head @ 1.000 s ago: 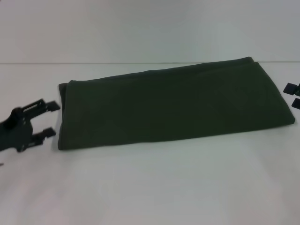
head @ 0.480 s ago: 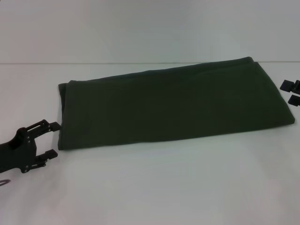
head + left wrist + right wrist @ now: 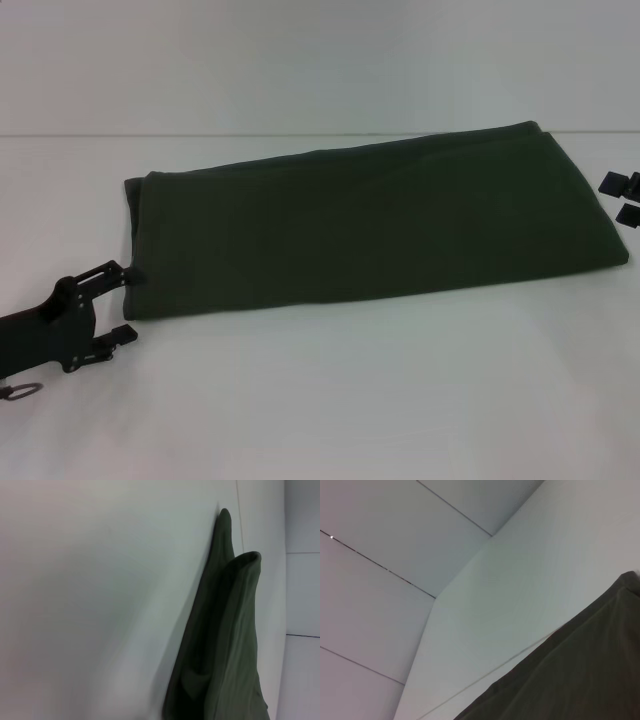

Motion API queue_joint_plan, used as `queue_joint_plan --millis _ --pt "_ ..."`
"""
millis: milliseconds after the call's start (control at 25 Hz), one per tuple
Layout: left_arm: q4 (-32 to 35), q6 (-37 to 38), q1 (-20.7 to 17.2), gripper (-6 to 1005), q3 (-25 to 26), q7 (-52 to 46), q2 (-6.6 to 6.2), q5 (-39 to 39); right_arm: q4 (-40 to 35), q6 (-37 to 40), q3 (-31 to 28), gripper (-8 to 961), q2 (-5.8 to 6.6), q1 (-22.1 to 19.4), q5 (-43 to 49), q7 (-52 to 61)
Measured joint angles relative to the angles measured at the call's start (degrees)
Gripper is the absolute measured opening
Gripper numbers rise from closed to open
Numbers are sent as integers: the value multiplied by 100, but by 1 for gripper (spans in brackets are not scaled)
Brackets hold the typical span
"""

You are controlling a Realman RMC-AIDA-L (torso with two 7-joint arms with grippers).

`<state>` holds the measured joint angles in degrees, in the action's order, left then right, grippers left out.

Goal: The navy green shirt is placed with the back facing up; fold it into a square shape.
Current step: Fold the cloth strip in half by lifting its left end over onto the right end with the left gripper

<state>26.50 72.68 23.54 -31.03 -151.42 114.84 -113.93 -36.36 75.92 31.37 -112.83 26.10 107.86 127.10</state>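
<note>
The navy green shirt [image 3: 370, 225] lies on the white worktop [image 3: 330, 400] as a long folded band, plain side up. Its long axis runs across the head view from the robot's left to its right, with the right end farther back than the left, so the band sits at a slight slant. The left end is a short straight edge; the right end is wider and reaches close to the frame's right border.

The left hand [image 3: 122, 305] is low at the shirt's near-left corner, fingers spread apart and holding nothing; its upper fingertip touches or nearly touches the left edge of the cloth, the lower one rests on bare worktop just beside the corner. The left wrist view looks along the shirt [image 3: 225, 650] and shows stacked layers with a rounded fold at the end.

The right hand [image 3: 622, 198] shows only as two dark fingertips at the right border, just beside the shirt's right end, apart from each other and gripping nothing. The right wrist view shows the cloth [image 3: 580, 680] over the worktop.

Behind the worktop stands a plain pale wall [image 3: 300, 60]; the right wrist view shows panel seams on it
</note>
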Motion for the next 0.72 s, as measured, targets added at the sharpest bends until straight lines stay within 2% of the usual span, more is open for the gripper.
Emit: queue_joint_plan --millis 400,720 --pt "-161 -250 156 849 3 9 3 -12 11 -61 -26 825 -6 3 -3 -6" --pt "-303 -571 440 840 -71 78 26 -42 8 -77 -55 825 -2 8 -3 -5"
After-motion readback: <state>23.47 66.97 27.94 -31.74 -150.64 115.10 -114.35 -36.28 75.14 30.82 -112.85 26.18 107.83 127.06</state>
